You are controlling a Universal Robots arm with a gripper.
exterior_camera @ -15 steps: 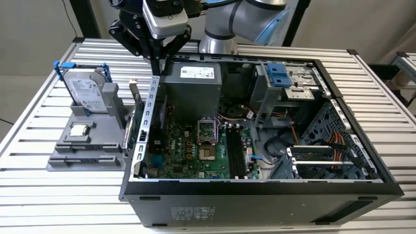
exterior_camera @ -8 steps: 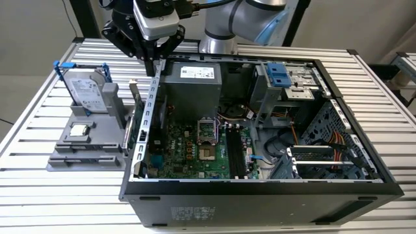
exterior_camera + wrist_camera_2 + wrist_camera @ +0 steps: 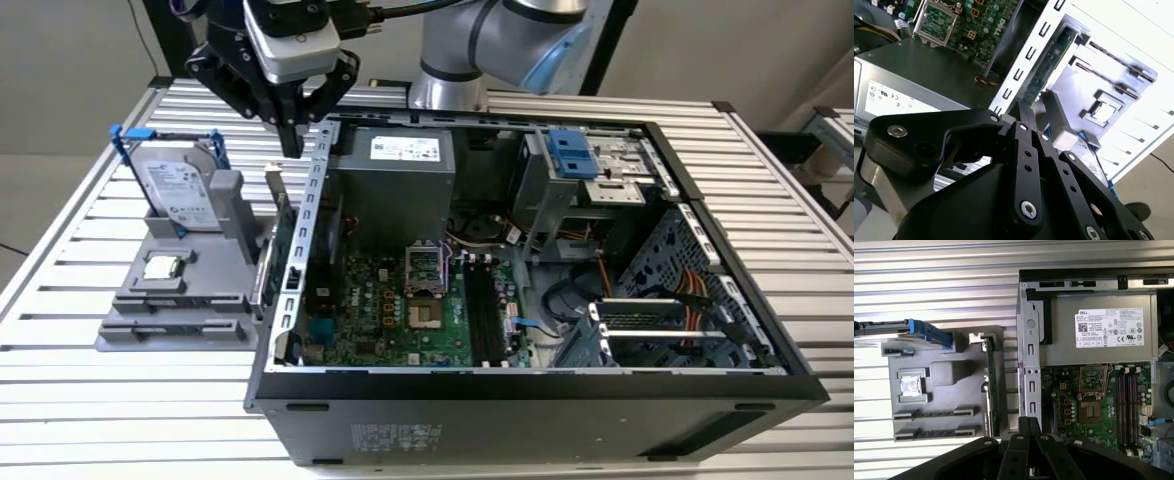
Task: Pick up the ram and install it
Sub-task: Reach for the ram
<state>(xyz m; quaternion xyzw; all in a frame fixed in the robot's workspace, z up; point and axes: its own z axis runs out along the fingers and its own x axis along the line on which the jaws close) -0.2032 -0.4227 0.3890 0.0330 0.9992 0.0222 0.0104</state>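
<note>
The ram [image 3: 992, 390] stands on its long edge in a gray holder [image 3: 944, 347], just outside the open computer case [image 3: 1029, 365]. It points toward the case's side wall. In the second wrist view an expansion card is a narrow green strip between that wall and the holder.

My hand [image 3: 291, 148] hangs above the case's side wall. It is well apart from the ram. Its black fingers are drawn together into a narrow point and grip nothing.

On the same holder, farther from the case than the expansion card, a small square processor chip [image 3: 910, 386] lies flat. A silver hard drive [image 3: 176, 190] in a blue frame stands tilted beside it.

Inside the case I see a gray power supply [image 3: 394, 180] with a white label, set against the side wall. Beyond it is a green motherboard [image 3: 387, 305] with long black memory slots [image 3: 483, 312]. The case and the holder both sit on a ribbed metal table [image 3: 80, 400].
</note>
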